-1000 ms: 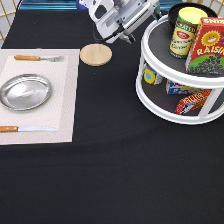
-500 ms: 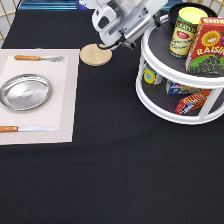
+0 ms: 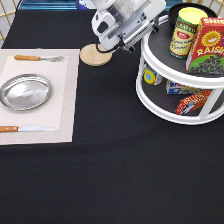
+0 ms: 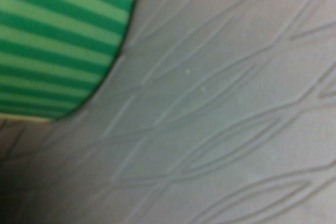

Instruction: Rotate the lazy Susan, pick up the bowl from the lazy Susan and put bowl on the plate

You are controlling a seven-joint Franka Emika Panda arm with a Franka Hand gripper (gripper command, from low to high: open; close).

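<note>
The black bowl (image 3: 175,9) sits at the back of the lazy Susan's (image 3: 165,113) top tier, and only its dark rim shows behind a yellow can. My gripper (image 3: 128,25) hangs at the exterior view's top, at the top tier's left rim and apart from the bowl. It holds nothing that I can see. The silver plate (image 3: 25,91) lies empty on a pale placemat (image 3: 66,102) at the exterior view's left. The wrist view shows only a grey patterned surface (image 4: 225,125) and a green striped edge (image 4: 52,50).
A round wooden coaster (image 3: 95,55) lies left of the hand in the exterior view. A fork (image 3: 37,58) and a knife (image 3: 25,129) flank the plate. A yellow can (image 3: 185,30) and a raisin box (image 3: 207,45) stand on the top tier, with packets (image 3: 187,97) below.
The hand has come down a little at the lazy Susan's top rim. Nothing else moved.
</note>
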